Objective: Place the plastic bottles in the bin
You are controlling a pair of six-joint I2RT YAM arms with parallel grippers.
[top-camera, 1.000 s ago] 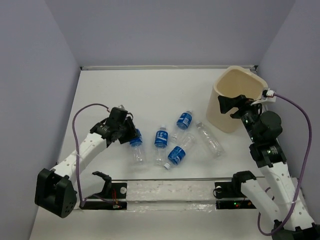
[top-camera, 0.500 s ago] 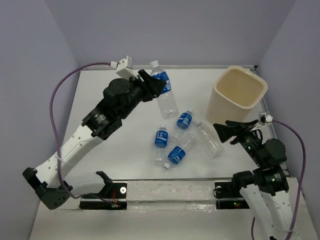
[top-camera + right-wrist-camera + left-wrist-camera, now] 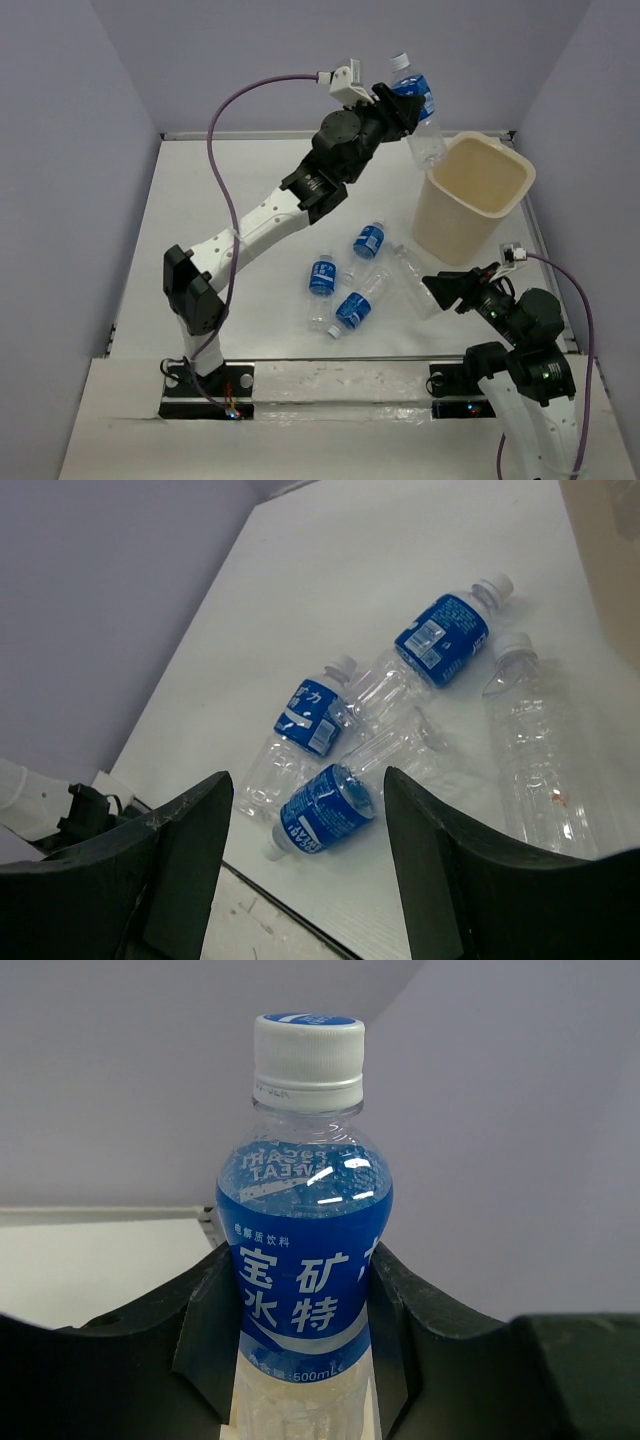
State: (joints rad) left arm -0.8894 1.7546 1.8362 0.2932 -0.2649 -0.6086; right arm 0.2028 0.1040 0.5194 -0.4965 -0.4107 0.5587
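Observation:
My left gripper [image 3: 405, 110] is raised high beside the cream bin [image 3: 476, 195], shut on a blue-labelled plastic bottle [image 3: 415, 110] with its white cap up; in the left wrist view the bottle [image 3: 305, 1260] fills the gap between the black fingers [image 3: 215, 1330]. Several more plastic bottles lie on the table: three blue-labelled ones [image 3: 369, 240] [image 3: 322, 277] [image 3: 352, 310] and an unlabelled clear one [image 3: 420, 278]. My right gripper [image 3: 445, 288] hovers low near the clear bottle, jaws apart and empty. The right wrist view shows a labelled bottle [image 3: 330, 810] between its fingers [image 3: 190, 870], beyond them on the table.
The white table is walled in grey-lilac on three sides. A clear strip and the arm bases [image 3: 205, 385] run along the near edge. A purple cable [image 3: 225, 160] loops off the left arm.
My left arm has lifted a bottle off the table and swung it up and right to the bin's rim. My right arm has dropped back from the bin toward the table, jaws narrowing.

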